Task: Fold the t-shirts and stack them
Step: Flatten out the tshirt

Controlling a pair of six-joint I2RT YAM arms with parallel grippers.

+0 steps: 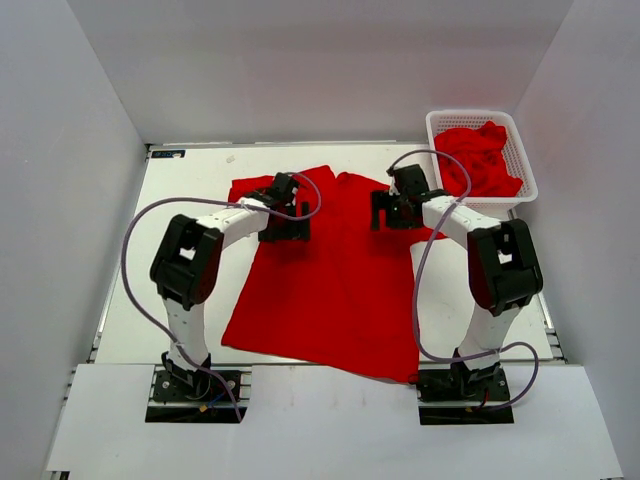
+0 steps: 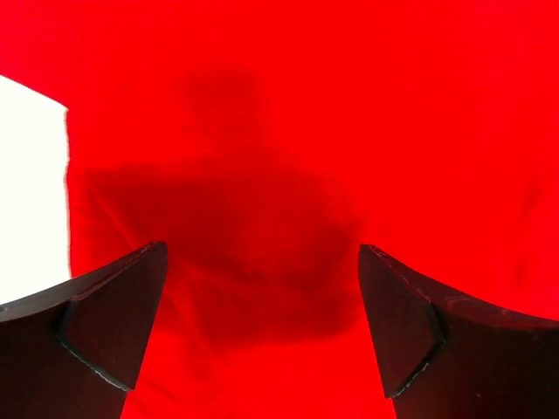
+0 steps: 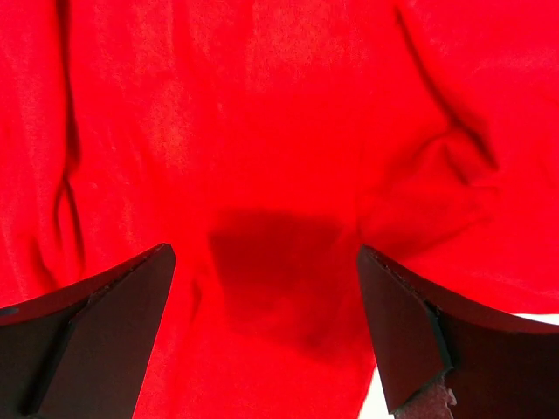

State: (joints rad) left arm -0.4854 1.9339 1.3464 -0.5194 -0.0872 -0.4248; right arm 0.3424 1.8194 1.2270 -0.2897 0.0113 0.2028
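White walls closed in a white table (image 1: 180, 270) on three sides, with the two arm bases at the bottom of the top view. A red shirt (image 1: 330, 285) lay spread flat over the middle of the table, its sleeves toward the top of the frame and its hem toward the bottom. The hem's lower right corner reached the near edge just beside the right arm's base. A white mesh basket (image 1: 527, 182) sat in the upper right, close to the spread shirt, with more red cloth (image 1: 482, 155) bunched inside it.

The left gripper (image 1: 285, 228) hung over the shirt's upper left part, near the sleeve. In the left wrist view its fingers (image 2: 105, 327) were spread wide with nothing between them, and smooth red cloth with a dark shadow filled the gap. A strip of bare table showed at the left edge of that frame.

The right gripper (image 1: 392, 212) hung over the shirt's upper right part. Its fingers (image 3: 410, 336) were also spread wide and held nothing. Below them the cloth was creased, with folds at the upper right of the frame, and a sliver of table showed at the lower right. Whether either set of fingertips touched the cloth could not be told.

Purple cables (image 1: 130, 260) looped beside each arm.
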